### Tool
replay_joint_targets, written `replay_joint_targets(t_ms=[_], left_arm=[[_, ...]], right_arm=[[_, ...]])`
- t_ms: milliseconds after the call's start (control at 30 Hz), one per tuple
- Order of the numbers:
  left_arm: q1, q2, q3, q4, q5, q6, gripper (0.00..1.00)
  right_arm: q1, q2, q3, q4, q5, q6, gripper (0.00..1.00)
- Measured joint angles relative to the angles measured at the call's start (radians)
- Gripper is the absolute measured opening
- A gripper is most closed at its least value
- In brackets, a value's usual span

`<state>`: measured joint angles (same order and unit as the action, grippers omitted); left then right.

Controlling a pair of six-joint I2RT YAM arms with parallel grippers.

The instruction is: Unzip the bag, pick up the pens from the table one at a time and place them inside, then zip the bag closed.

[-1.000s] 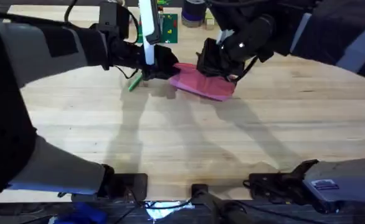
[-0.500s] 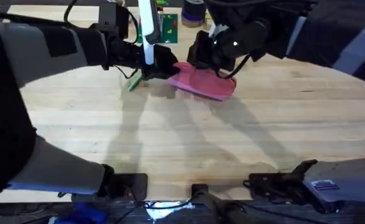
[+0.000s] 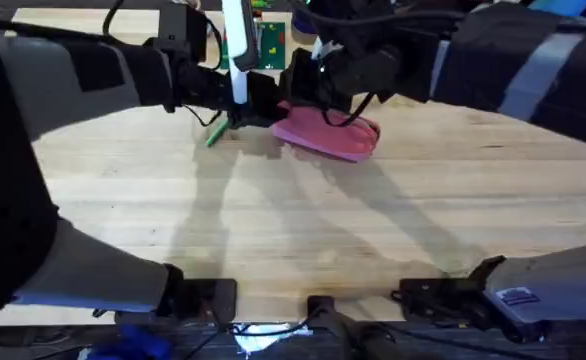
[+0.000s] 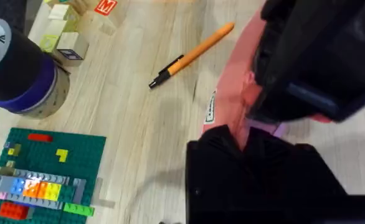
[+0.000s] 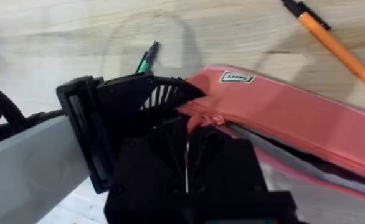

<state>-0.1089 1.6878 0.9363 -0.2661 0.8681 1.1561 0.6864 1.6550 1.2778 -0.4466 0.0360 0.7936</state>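
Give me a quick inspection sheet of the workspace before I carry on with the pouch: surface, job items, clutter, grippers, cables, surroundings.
Surface: table, pale wood.
Job's things: bag held up by one end, zipper partly open; orange pen and green pen on the table, outside it.
Clutter: green brick plate, tape roll, wooden blocks.
Grippers: left gripper shut on the bag's end; right gripper at the zipper there, shut on the bag.
Cables: black cable above the left arm.
Surroundings: two more arms at the table's near edge, a blue cloth and a white item beyond it.

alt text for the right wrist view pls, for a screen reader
Two black grippers meet at one end of the pink bag held over the table, the right gripper at its zipper. An orange pen lies beyond the bag, and a green pen tip shows behind the left gripper.
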Motion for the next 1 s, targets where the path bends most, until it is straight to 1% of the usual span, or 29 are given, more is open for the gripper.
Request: replay_joint_targets(t_ms=[133, 233, 400, 700, 767, 833, 867, 900, 1000], left_arm=[[0.0, 0.0, 0.0, 0.0, 0.0, 0.0, 0.042], [0.0, 0.0, 0.0, 0.0, -0.001, 0.0, 0.042], [0.007, 0.0, 0.0, -0.001, -0.015, 0.0, 0.042], [0.02, 0.0, 0.002, 0.001, -0.024, 0.0, 0.042], [0.02, 0.0, 0.002, 0.0, -0.024, 0.0, 0.042], [0.02, 0.0, 0.002, 0.001, -0.024, 0.0, 0.042], [0.02, 0.0, 0.002, 0.001, -0.024, 0.0, 0.042], [0.02, 0.0, 0.002, 0.001, -0.023, 0.0, 0.042], [0.023, 0.0, 0.002, -0.004, -0.021, 0.001, 0.042]], right_arm=[[0.012, 0.027, 0.0, 0.05, -0.016, -0.001, 0.031], [0.016, 0.058, 0.0, 0.11, -0.058, -0.003, 0.032], [0.013, 0.069, 0.0, 0.136, -0.082, -0.015, 0.031], [0.004, 0.084, 0.0, 0.178, -0.123, -0.169, 0.033], [0.003, 0.084, 0.0, 0.178, -0.125, -0.199, 0.158], [0.0, 0.084, 0.0, 0.177, -0.126, -0.228, 0.207], [-0.002, 0.084, 0.0, 0.176, -0.125, -0.244, 0.261], [-0.004, 0.084, 0.0, 0.174, -0.121, -0.255, 0.339], [-0.021, 0.077, 0.0, 0.149, -0.099, -0.29, 0.742]])
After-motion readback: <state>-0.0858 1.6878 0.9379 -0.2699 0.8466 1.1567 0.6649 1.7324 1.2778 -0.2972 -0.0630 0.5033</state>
